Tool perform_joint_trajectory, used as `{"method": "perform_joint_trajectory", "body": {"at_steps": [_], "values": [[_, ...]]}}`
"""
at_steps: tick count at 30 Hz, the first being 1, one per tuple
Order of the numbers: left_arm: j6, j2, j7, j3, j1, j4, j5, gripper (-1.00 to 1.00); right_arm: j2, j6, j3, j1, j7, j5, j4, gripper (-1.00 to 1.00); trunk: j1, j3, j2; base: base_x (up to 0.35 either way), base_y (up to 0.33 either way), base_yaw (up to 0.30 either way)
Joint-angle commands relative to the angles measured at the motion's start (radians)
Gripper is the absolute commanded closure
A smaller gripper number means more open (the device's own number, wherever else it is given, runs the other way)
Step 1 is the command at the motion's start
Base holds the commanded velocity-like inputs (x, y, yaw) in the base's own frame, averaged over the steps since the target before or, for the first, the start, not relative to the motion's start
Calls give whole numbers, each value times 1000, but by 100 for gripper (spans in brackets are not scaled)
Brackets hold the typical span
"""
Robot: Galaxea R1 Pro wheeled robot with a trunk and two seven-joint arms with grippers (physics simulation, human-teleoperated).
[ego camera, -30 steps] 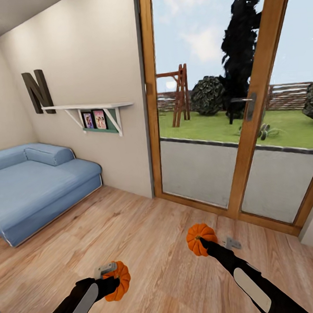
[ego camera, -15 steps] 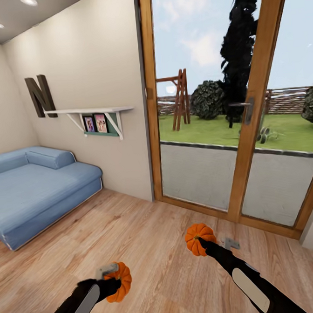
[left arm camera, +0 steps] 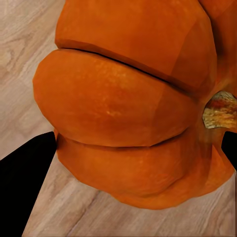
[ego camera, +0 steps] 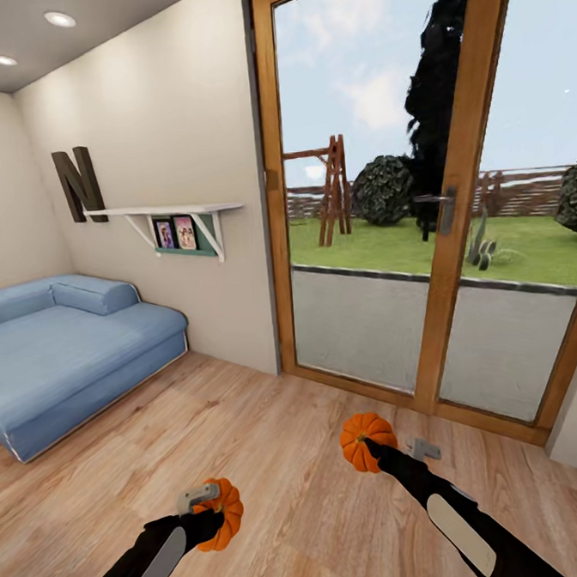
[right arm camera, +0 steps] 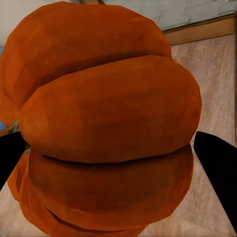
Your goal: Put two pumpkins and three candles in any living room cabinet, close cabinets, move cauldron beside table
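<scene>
At lower left the left gripper (ego camera: 212, 518) pinches a small round orange ribbed pumpkin (ego camera: 224, 524), and at lower centre the right gripper (ego camera: 375, 448) pinches another orange ribbed pumpkin (ego camera: 362, 438), both above the light wooden plank floor (ego camera: 282, 444).

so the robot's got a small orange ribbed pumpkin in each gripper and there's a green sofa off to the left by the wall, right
Not quite: the sofa is blue, not green, as the head view shows. The rest holds. The left gripper is shut on one small orange ribbed pumpkin, and the right gripper is shut on the other small orange ribbed pumpkin, with the sofa off to the left by the wall.
</scene>
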Motion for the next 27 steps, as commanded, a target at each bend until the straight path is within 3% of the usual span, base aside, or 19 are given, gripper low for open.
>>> {"method": "perform_joint_trajectory", "body": {"at_steps": [1,6,17,27], "values": [[-1,1,11,-5,-1,-1,11,100,-1,2,4,-1,-6,-7,-2,100,0,-1,-1,0,-281,8],[-4,1,12,-6,-1,-1,11,100,-1,2,5,-1,-6,-7,-2,100,0,-1,-1,0,-298,140],[-4,1,13,-5,-1,0,1,100,-1,4,5,-1,-6,-6,-2,100,0,-1,-1,-19,-281,282],[-4,1,12,-5,-1,0,0,100,-1,3,5,-1,-6,-6,-2,100,0,-1,-1,-8,-22,288]]}}
